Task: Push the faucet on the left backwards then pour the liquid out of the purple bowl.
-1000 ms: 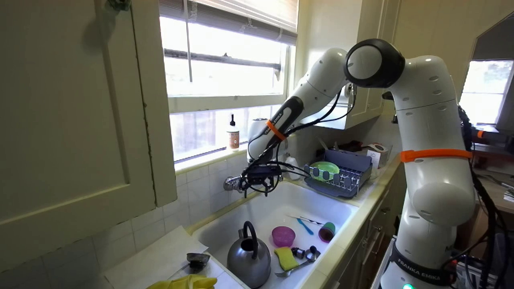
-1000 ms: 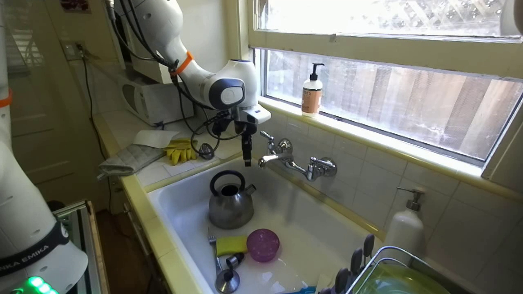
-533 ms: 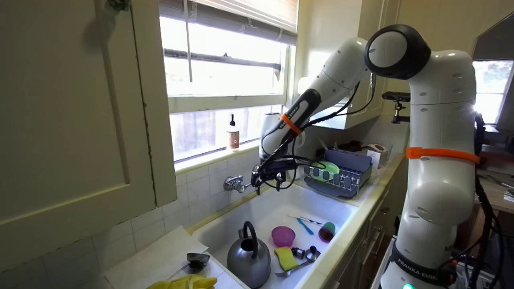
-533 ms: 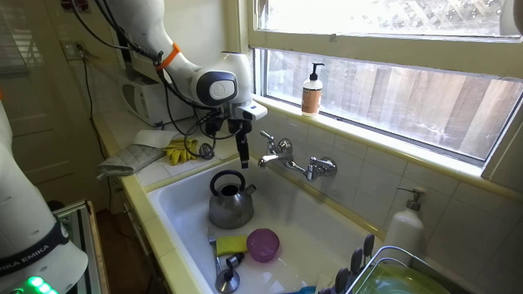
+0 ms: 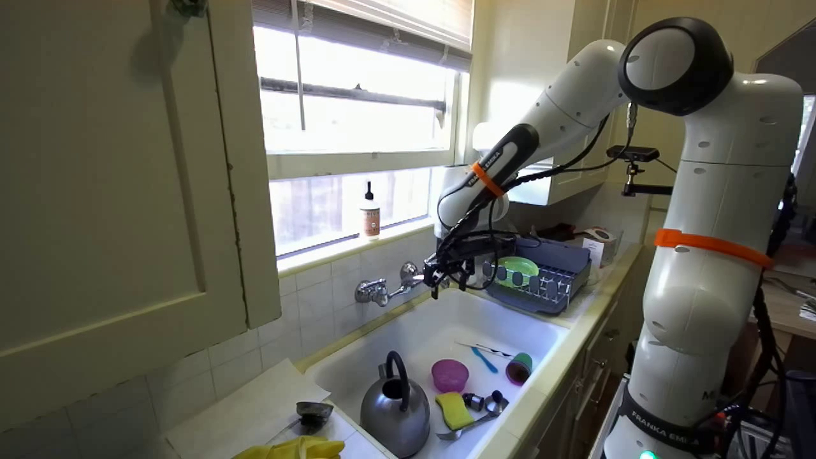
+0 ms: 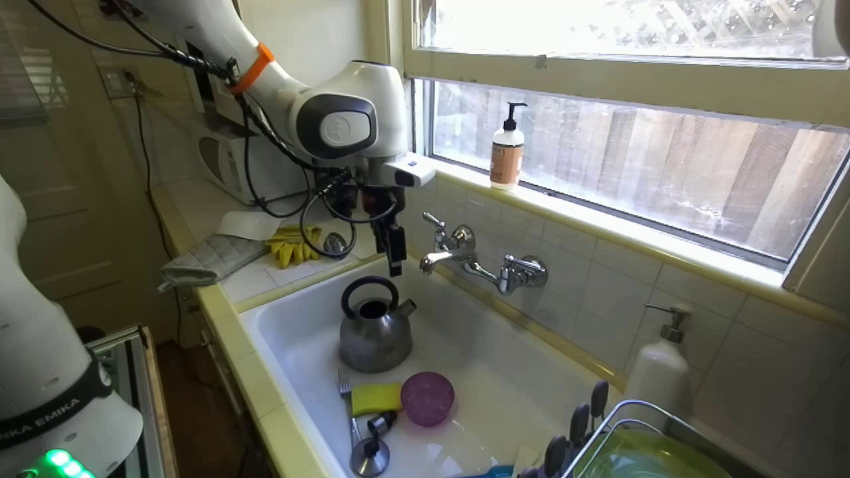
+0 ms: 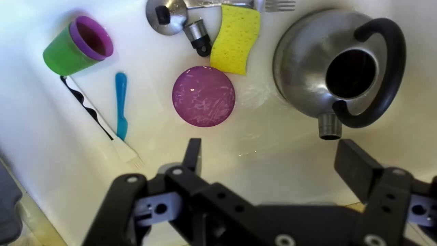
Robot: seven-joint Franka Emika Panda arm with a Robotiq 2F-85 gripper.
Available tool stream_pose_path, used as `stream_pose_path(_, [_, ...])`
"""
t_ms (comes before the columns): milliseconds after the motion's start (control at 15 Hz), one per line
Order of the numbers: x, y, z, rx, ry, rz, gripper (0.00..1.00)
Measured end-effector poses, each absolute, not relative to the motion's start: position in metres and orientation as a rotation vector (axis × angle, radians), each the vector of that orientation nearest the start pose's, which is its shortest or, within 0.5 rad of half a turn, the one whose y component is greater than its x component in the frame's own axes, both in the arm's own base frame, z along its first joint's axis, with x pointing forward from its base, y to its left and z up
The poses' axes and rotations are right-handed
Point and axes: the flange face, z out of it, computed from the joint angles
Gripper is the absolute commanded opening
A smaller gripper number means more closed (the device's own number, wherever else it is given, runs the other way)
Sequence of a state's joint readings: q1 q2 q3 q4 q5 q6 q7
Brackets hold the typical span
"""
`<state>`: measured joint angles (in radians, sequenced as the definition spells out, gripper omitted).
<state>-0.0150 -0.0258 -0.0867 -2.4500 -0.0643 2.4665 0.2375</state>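
Observation:
The faucet [image 6: 457, 253] is shiny silver, on the tiled wall above the sink, with a curved spout and two lever handles; it also shows in an exterior view [image 5: 371, 291], partly hidden by the gripper. The purple bowl [image 6: 427, 399] sits in the sink beside the sponge. It also shows in the wrist view [image 7: 203, 96], round, with pale streaks and a glint across its surface. My gripper [image 5: 449, 290] is open and empty above the sink, near the faucet. In an exterior view [image 6: 396, 269] it hangs left of the spout; its fingers are spread in the wrist view [image 7: 269, 150].
A grey kettle [image 6: 376, 338] stands in the sink. A yellow sponge [image 7: 235, 39], a stopper [image 7: 198, 36], a strainer [image 7: 167, 17], stacked cups [image 7: 73, 49] and a blue utensil [image 7: 121, 106] lie there too. A dish rack [image 5: 548, 274] stands beside the sink. A soap bottle [image 6: 507, 157] is on the sill.
My open gripper has moved along the sink toward the dish rack, away from the faucet handle that it hid before. Faucet, bowl and kettle look unmoved.

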Motion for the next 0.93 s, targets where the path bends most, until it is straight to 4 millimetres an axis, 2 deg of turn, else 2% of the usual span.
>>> stream_pose_path(333, [0.453, -0.108, 0.326, -3.159, 0.318, -0.068, 1.0])
stream_pose_path(600, [0.427, -0.165, 0.325, -3.178, 0.316, -0.049, 1.0])
stream_pose_path(733, [0.424, -0.174, 0.325, -3.179, 0.336, -0.048, 1.0])
stream_pose_path(933, [0.428, -0.166, 0.325, -3.182, 0.31, -0.051, 1.0])
